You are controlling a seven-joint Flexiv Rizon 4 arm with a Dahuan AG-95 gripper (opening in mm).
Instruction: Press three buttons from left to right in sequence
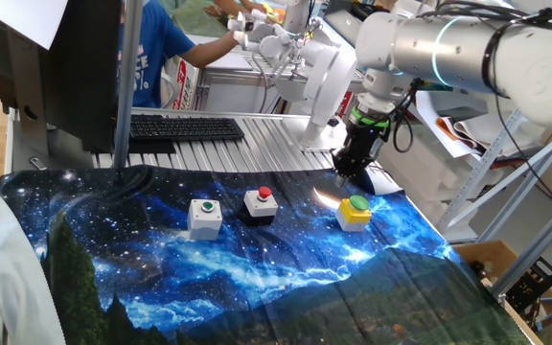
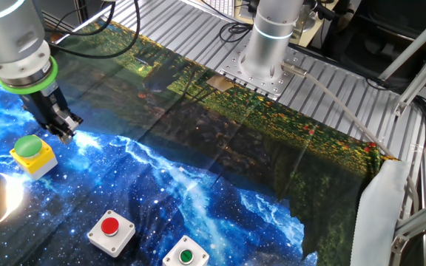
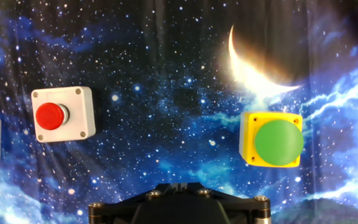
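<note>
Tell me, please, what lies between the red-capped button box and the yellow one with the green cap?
Nothing but bare starry cloth separates the red-capped box from the yellow box, as the hand view shows most plainly.

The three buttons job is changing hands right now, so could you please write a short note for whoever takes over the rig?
Gripper: shut, holding nothing, pointing down above the cloth just behind the yellow box.
Buttons: grey-white box, red-capped box and yellow box sit in a row on the starry cloth.
Done: cannot tell from the pictures whether any were pressed.
Left: confirm the order; nothing is being touched now.
</note>
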